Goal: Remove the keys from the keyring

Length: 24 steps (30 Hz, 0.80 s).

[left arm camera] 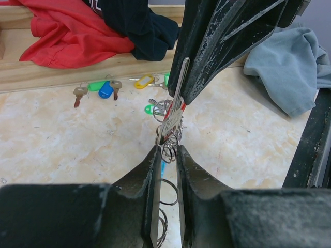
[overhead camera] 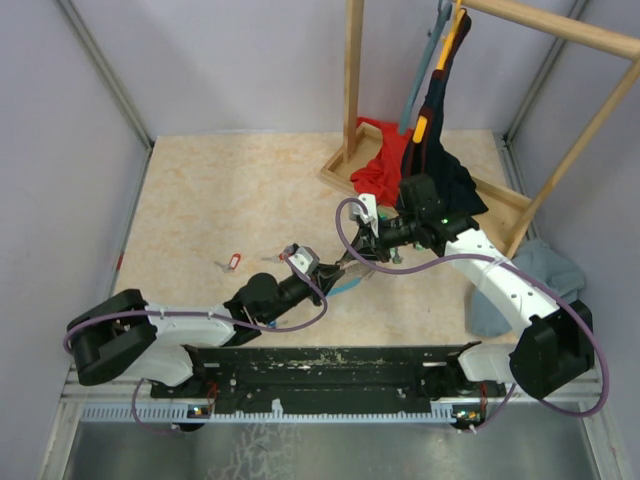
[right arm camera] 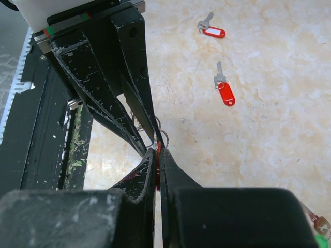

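Observation:
My left gripper (left arm camera: 167,150) is slightly open around the keyring (left arm camera: 170,192), a chain of grey metal rings that runs between its jaws, with a bit of light-blue sleeve (left arm camera: 163,168) beside it. My right gripper (right arm camera: 158,151) is shut on a key with a red tag (right arm camera: 158,155), still at the ring; the key also shows in the left wrist view (left arm camera: 173,116). The two grippers meet tip to tip above mid-table, left (overhead camera: 335,272) and right (overhead camera: 358,258). Loose keys lie on the table: red-tagged ones (right arm camera: 224,92) (right arm camera: 212,31), and green (left arm camera: 95,85), blue (left arm camera: 106,92) and yellow (left arm camera: 144,81) ones.
A wooden rack base (overhead camera: 345,175) stands at the back right with a red cloth (overhead camera: 380,165) and a dark garment (overhead camera: 445,170) on it. A grey-blue cloth (overhead camera: 545,275) lies at the right edge. A red-tagged key (overhead camera: 234,262) lies left of the grippers.

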Each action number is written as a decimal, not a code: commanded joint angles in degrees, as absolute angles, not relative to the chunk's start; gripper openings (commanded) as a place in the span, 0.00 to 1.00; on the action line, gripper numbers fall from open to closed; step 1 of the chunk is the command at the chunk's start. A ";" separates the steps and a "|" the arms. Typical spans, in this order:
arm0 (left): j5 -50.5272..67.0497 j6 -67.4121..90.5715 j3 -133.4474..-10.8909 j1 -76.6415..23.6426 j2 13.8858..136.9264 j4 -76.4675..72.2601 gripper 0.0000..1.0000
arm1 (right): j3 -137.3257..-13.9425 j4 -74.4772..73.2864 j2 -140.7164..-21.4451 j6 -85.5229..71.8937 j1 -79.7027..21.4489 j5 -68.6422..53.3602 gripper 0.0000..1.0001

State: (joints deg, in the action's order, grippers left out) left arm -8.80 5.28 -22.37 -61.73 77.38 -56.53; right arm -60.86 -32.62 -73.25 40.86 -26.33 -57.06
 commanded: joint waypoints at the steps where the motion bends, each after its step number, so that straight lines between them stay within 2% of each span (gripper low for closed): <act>1: -9.49 6.19 -23.68 -61.96 77.71 -55.89 0.24 | -64.07 -30.94 -71.54 40.65 -25.93 -59.06 0.00; 21: -10.11 6.77 -24.41 -61.95 77.72 -54.07 0.26 | -63.98 -29.94 -71.46 39.19 -25.97 -58.26 0.00; 24: -10.17 6.85 -24.90 -61.94 77.52 -52.75 0.31 | -63.98 -29.71 -71.36 38.79 -25.93 -57.71 0.00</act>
